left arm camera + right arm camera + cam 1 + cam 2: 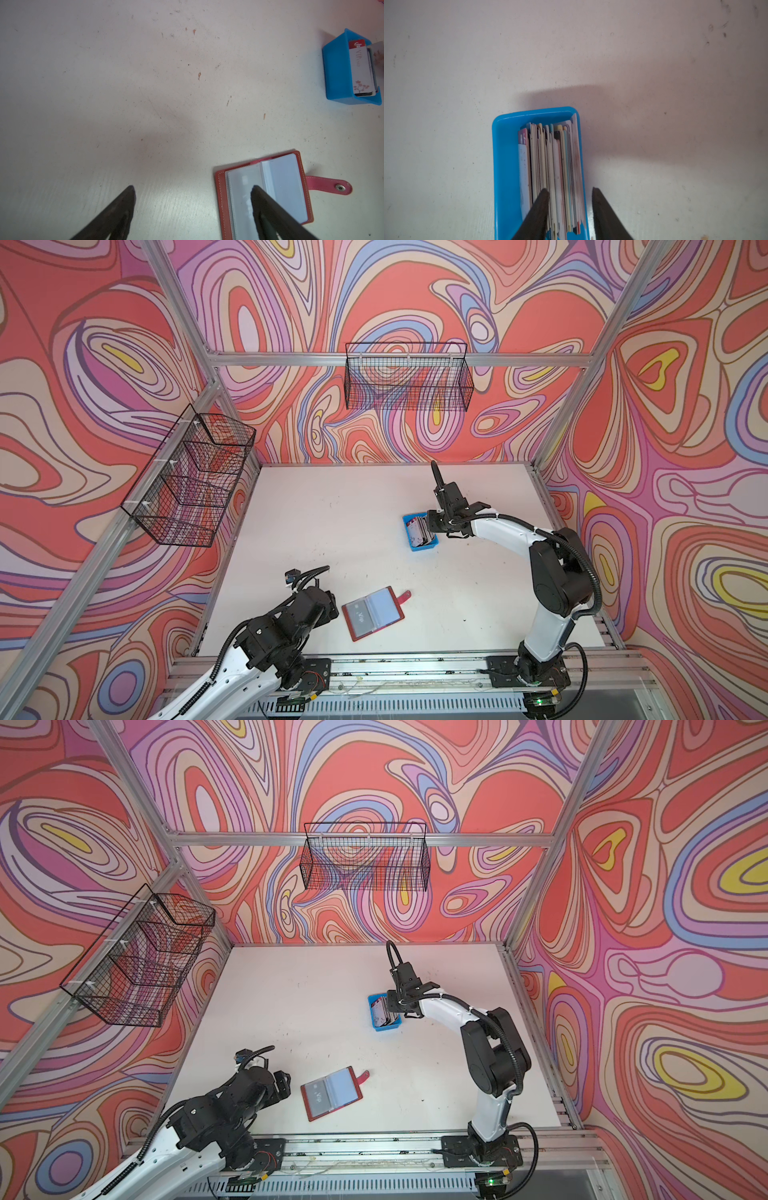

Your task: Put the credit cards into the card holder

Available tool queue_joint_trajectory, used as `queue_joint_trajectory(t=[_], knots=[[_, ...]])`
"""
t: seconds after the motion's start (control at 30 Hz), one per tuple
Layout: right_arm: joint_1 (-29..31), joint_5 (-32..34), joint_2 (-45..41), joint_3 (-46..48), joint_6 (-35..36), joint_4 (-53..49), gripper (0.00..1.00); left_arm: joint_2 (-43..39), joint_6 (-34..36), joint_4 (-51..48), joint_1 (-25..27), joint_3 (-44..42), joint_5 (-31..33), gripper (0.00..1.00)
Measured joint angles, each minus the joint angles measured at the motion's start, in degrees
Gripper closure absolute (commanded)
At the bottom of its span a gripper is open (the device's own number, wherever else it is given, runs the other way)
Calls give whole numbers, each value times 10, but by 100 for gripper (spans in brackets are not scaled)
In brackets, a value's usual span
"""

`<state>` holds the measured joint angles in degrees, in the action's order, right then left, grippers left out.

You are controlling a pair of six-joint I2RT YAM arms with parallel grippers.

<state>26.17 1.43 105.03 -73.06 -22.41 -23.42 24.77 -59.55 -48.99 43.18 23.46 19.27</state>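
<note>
Straddling several credit cards (550, 155) and a blue tray (504, 166) wall, my right gripper (569, 189), jaws apart and unclamped, could hoist the lot.

Glossy blue plastic tray (500, 166), stitched leather-like card holder (220, 197), scuffed matt table (104, 83)

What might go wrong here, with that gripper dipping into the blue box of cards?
1. The right gripper has one finger amid the credit cards and one outside the wall of the blue tray, so it may pinch several cards plus the wall and drag the tray.
2. The card holder lies open and unheld, the left gripper open beside it; it may slide during insertion.
</note>
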Motion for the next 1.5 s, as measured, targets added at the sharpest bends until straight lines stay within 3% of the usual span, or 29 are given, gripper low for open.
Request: queue_joint_trajectory(t=[0.23,0.6,1.27,1.5], knots=[[0,6,20,-10,1,-7,75,0,0,0,0,0,-2,11],[0,5,27,-10,0,-11,100,0,0,0,0,0,-2,11],[0,5,24,-8,0,-9,100,0,0,5,0,-3,-2,11],[0,15,-40,33,0,17,100,0,0,6,0,-3,-2,11]])
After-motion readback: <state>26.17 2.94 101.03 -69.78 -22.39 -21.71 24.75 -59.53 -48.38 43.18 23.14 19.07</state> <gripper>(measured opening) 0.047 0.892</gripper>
